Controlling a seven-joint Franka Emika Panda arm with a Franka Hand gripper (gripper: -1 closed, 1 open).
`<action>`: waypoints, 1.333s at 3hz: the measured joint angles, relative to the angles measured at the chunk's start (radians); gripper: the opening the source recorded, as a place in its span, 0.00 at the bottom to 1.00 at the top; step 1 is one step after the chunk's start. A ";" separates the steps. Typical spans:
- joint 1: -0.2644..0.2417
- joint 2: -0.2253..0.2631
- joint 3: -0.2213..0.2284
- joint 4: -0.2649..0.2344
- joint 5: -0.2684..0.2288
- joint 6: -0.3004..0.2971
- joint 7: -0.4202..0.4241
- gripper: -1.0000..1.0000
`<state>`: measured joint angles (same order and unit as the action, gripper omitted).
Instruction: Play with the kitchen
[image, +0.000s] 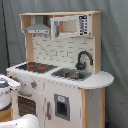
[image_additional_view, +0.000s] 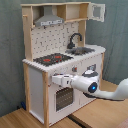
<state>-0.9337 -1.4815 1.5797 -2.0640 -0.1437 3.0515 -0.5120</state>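
Facing kitchen (image_additional_view: 62, 65), gripper (image_additional_view: 54, 79) near oven door (image_additional_view: 63, 98)

You have a grey curtain (image_additional_view: 12, 55) hanging as the backdrop in both exterior views, well behind the tool. Below the tool, in the second exterior view, lies a light wooden floor (image_additional_view: 30, 119), with a darker brown panel (image_additional_view: 102, 114) beside it.
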 joint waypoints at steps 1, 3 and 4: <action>0.002 -0.004 0.000 0.000 0.000 -0.005 -0.103 1.00; 0.114 -0.001 -0.010 -0.002 0.003 -0.154 -0.152 1.00; 0.157 -0.001 -0.010 -0.008 0.003 -0.245 -0.137 1.00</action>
<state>-0.7772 -1.4822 1.5696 -2.0721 -0.1406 2.8069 -0.6486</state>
